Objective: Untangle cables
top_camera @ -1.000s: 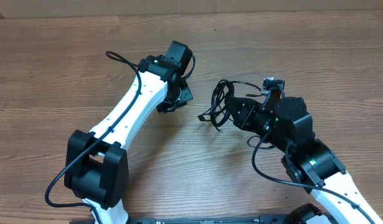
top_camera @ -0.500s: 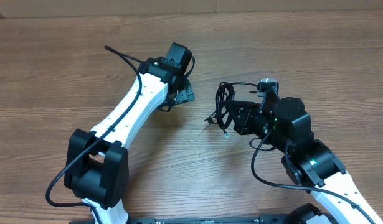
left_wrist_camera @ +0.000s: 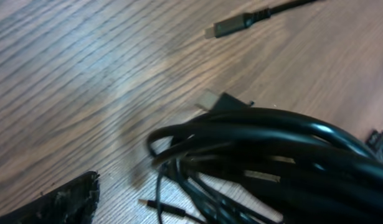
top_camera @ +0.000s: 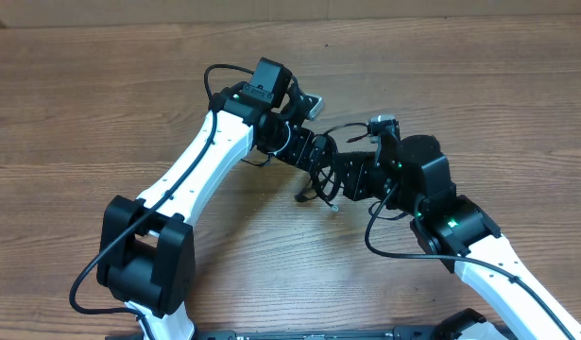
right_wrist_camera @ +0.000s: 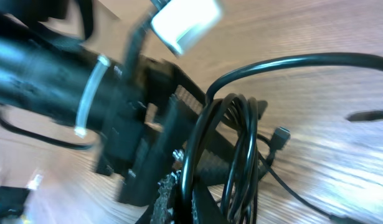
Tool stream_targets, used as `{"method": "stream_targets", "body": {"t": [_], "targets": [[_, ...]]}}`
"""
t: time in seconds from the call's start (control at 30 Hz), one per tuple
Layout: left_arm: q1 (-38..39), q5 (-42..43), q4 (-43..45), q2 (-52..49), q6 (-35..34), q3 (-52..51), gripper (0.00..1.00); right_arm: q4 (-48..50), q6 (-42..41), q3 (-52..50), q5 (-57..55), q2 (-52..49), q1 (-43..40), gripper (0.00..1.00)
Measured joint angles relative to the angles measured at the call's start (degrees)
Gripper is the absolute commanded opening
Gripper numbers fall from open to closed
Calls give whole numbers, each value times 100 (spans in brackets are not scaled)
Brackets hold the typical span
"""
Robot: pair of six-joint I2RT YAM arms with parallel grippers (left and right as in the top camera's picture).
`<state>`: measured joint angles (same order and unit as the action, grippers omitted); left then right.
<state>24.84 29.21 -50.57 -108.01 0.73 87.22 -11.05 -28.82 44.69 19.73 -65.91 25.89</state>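
Overhead view: both arms meet near the middle of the wooden surface (top_camera: 101, 104). The right gripper (top_camera: 341, 178) pinches a coiled bundle of black cables (top_camera: 318, 181). The left gripper (top_camera: 311, 153) sits right beside the bundle, its fingers spread wide. Left wrist view: the glossy loops fill the lower right, and a separate plug end (left_wrist_camera: 231, 26) hangs above the wood beyond them.

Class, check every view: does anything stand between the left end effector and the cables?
Nothing visible does. The left end effector sits right at the cables, which fill its wrist view; the right end effector grips them from the opposite side.
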Motion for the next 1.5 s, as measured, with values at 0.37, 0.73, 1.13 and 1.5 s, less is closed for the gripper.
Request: {"method": "stream_targets", "body": {"t": [0.37,0.73,1.13,1.5], "targets": [[-7,-750,22,2,-195,-4,23,433,-1014,0,1497,7,-671,4],[22,-1725,205,2,-1414,-33,5,-1248,-1038,15,629,7,-1047,4],[20,-2398,310,2,-2319,-37,4,-2732,-1027,42,-1805,-186,-1054,28],[20,-2199,310,2,-2332,-42,54,-1827,-1034,42,-970,-332,-1043,58]]}}
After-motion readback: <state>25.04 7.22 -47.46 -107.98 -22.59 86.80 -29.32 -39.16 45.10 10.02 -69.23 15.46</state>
